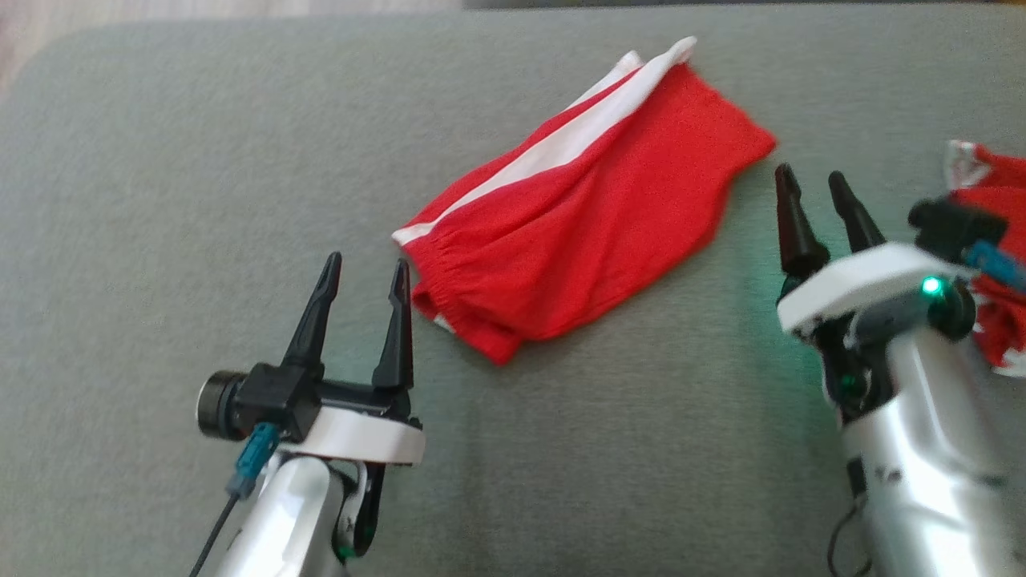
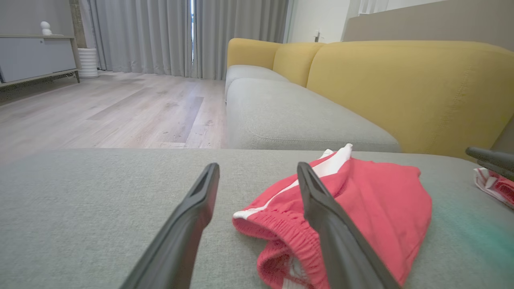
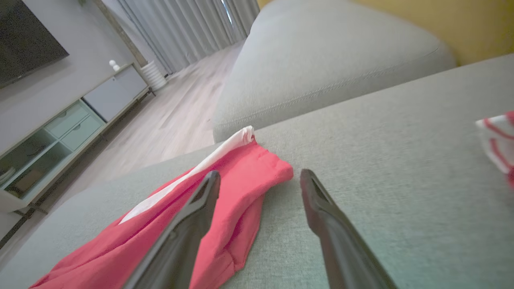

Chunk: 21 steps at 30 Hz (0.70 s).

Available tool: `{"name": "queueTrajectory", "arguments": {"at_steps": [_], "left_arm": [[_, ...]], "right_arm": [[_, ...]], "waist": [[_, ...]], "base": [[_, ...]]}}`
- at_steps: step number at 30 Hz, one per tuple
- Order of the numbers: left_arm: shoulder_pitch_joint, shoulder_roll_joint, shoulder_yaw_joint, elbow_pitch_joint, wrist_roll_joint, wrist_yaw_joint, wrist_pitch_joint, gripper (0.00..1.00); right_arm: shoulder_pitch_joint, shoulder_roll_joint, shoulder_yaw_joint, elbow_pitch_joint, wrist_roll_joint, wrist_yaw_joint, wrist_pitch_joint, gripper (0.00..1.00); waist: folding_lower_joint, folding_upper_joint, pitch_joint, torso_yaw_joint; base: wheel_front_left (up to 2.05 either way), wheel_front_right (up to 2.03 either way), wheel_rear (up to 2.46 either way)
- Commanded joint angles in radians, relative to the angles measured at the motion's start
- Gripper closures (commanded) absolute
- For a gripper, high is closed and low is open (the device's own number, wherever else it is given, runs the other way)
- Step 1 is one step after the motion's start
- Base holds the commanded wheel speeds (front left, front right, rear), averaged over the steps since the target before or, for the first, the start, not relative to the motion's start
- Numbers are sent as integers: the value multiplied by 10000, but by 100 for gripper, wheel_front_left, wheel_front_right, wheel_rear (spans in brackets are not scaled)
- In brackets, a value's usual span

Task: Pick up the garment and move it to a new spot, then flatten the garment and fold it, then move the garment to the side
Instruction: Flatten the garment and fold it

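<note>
Grey sofa cushion (image 1: pixel 160 200): red garment (image 1: pixel 593 216) lies diagonally, waistband (image 1: pixel 453 268) just beside my left hand (image 1: pixel 366 261), hem (image 1: pixel 741 148) near my right hand (image 1: pixel 810 173); both spread, empty.

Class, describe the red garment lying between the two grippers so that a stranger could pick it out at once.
Start at the wide grey cushion before the robot. In its middle, between the left gripper and the right gripper, lie red shorts with a gathered waistband. Unlike the red-and-white cloth at the right edge, they lie in the open with one broad white stripe.
</note>
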Motion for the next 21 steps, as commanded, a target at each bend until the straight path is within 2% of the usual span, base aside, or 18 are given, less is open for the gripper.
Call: {"name": "queueTrajectory", "arguments": {"at_steps": [1, 6, 7, 10, 16, 21], "left_arm": [[-427, 0, 347, -218, 115, -54, -97, 0], [-698, -178, 262, -19, 227, -217, -97, 0], [-753, -218, 262, 35, 267, -248, -97, 0], [-806, -263, 282, 68, 288, -295, -97, 0], [-839, -307, 290, 67, 312, -354, -97, 0], [-872, -321, 177, 25, 236, -337, -97, 0]], "right_arm": [[-509, 73, 45, 58, 148, 67, 220, 0], [-1711, 73, -575, 1693, 372, 67, 853, 0], [-2093, 73, -935, 2436, 172, 67, 1063, 0], [-2583, 58, -1325, 3369, -383, 67, 1298, 0], [-3213, -199, -1560, 4831, -1832, 67, 1494, 0], [-3593, -196, -1753, 5726, -2426, 67, 1805, 0]], "waist": [[-2, 0, 434, 475], [-2, 0, 784, 1070], [-2, 0, 856, 1259], [-2, 0, 929, 1514], [-2, 0, 979, 1810], [-2, 0, 1027, 1973]], "base": [[0, 0, 0], [0, 0, 0], [0, 0, 0], [0, 0, 0], [0, 0, 0], [0, 0, 0]]}}
